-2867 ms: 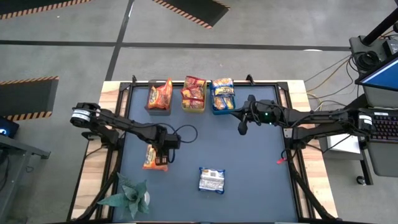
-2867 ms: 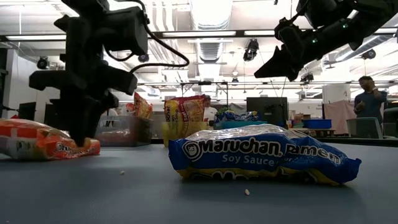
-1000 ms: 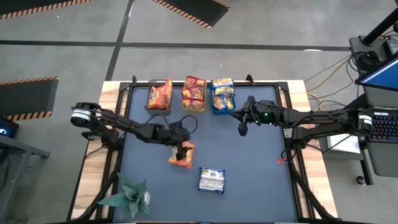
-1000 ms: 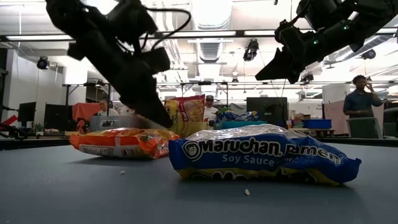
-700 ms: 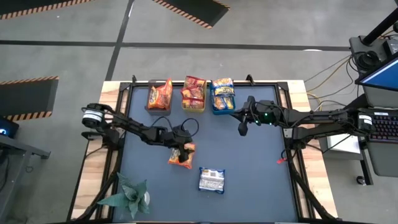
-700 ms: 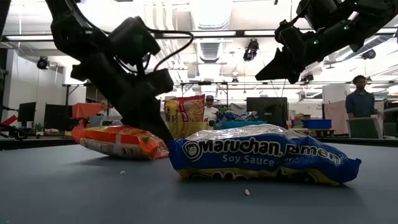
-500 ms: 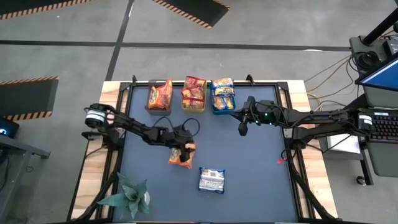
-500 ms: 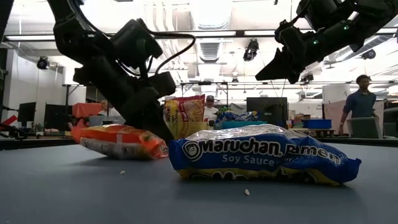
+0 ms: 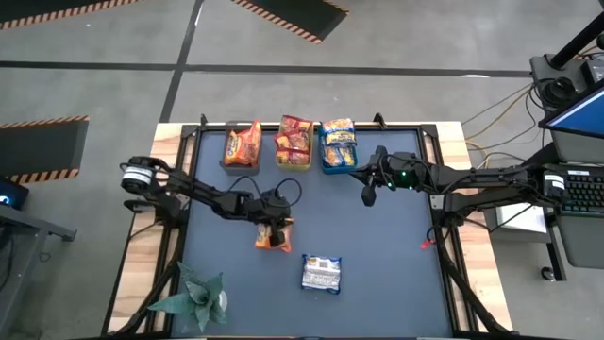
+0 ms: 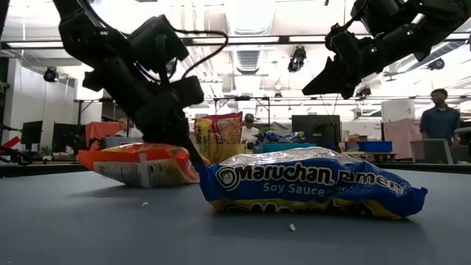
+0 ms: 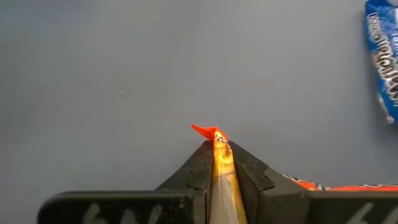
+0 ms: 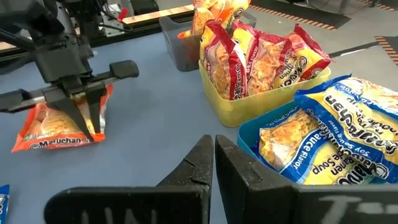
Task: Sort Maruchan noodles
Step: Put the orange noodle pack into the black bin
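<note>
Left gripper (image 9: 275,229) is clamped on the edge of an orange noodle packet (image 9: 274,235), mid-table, a bit left of centre. The left wrist view shows both fingers (image 11: 200,167) pinching the orange seam (image 11: 217,149) tight between them. In the low view the orange packet (image 10: 140,163) still lies on the table at the gripped end, though whether its far end touches the table (image 9: 387,255) is hard to tell from that angle.

Blue-and-silver packet (image 9: 321,274) lies flat on the table, near the orange one on the side closer to the front edge, apart from it. In the low view it fills the foreground (image 10: 309,185).

Three bins in a row at the back edge:
- grey bin (image 9: 229,163), orange packets
- yellow bin (image 9: 293,164), red packets
- blue bin (image 9: 330,168), blue-and-yellow packets

Right gripper (image 9: 367,193) hangs in the air just beside the blue bin, fingers closed together, empty; the right wrist view shows its fingers (image 12: 201,163) pressed tip to tip.

Green plant (image 9: 193,297) sits at the front left corner. A person (image 10: 440,118) stands in the room behind.
</note>
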Robot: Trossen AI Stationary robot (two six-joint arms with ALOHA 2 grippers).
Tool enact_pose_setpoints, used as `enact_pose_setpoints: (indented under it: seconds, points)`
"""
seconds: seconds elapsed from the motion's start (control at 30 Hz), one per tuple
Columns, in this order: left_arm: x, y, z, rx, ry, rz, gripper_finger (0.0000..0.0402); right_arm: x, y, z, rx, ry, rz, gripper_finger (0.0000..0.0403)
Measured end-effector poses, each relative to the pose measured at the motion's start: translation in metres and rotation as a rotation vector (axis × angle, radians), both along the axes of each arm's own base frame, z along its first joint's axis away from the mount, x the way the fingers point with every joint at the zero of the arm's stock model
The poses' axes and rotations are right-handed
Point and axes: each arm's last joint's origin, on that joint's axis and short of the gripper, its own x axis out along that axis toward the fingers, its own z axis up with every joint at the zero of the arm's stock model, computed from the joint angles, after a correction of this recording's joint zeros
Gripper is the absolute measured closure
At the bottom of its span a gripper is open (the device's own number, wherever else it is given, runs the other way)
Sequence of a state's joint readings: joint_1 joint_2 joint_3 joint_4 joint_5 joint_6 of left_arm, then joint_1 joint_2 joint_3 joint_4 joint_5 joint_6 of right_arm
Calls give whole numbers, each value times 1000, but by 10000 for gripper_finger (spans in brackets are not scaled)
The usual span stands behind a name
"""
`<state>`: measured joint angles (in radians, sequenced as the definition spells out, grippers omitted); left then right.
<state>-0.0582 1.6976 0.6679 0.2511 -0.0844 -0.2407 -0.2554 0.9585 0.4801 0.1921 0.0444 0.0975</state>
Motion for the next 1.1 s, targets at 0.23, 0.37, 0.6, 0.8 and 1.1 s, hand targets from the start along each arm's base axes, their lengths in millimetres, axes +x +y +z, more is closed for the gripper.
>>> enact_pose_setpoints:
  seconds: [0.23,0.37,0.6,0.8,1.1]
  points:
    - [-7,0,40,18,-125,-20,398,0,0,0,0,0,0,394]
    - [-20,2,81,58,-265,-41,400,0,0,0,-3,1,1,394]
    - [-62,13,152,353,-373,140,401,0,0,0,-3,1,1,394]
    - [-93,32,190,821,-219,614,401,0,0,0,-3,1,1,394]
    - [-106,89,183,927,48,687,401,0,0,0,-3,0,1,394]
